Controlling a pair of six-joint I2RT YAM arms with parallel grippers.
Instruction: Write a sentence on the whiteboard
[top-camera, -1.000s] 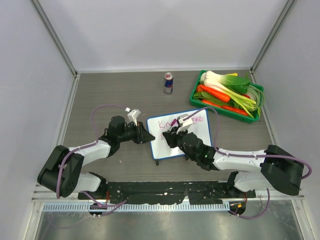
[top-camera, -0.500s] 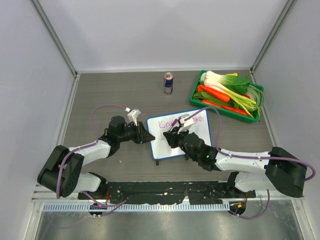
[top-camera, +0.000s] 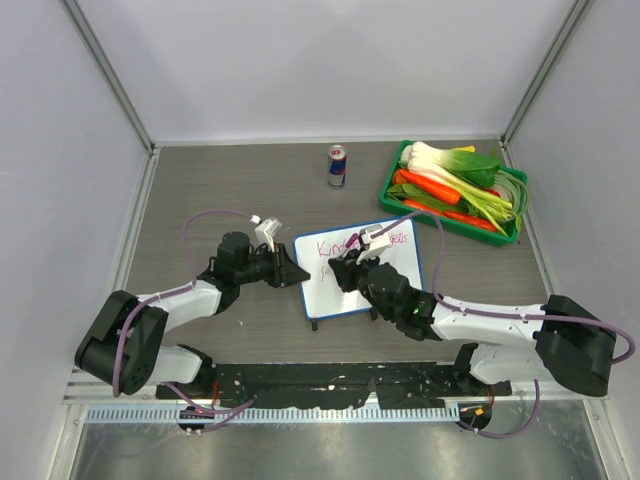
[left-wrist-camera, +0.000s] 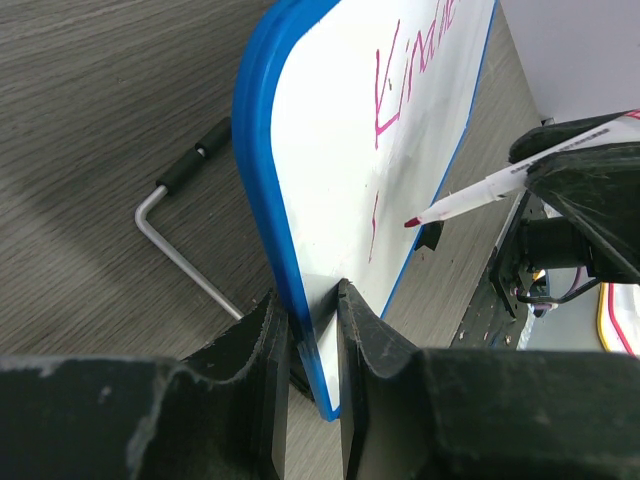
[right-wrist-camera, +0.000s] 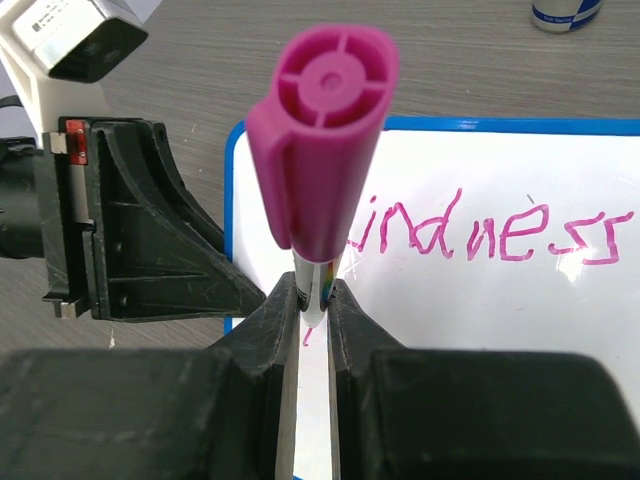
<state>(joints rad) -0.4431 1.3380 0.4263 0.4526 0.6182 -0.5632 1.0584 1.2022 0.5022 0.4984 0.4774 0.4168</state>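
Right gripper is nudging along, opening the sentence's second line.
Pinching the marker, it is creeping across the whiteboard below "Kindness"; left gripper is clamping the whiteboard's left rim.

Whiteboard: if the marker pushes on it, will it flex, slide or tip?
The whiteboard is probably stiff: flat face, thick blue rim. It looks light, resting on a thin wire leg, so left free it would likely slide or tip; the left gripper clamped on its edge should steady it.
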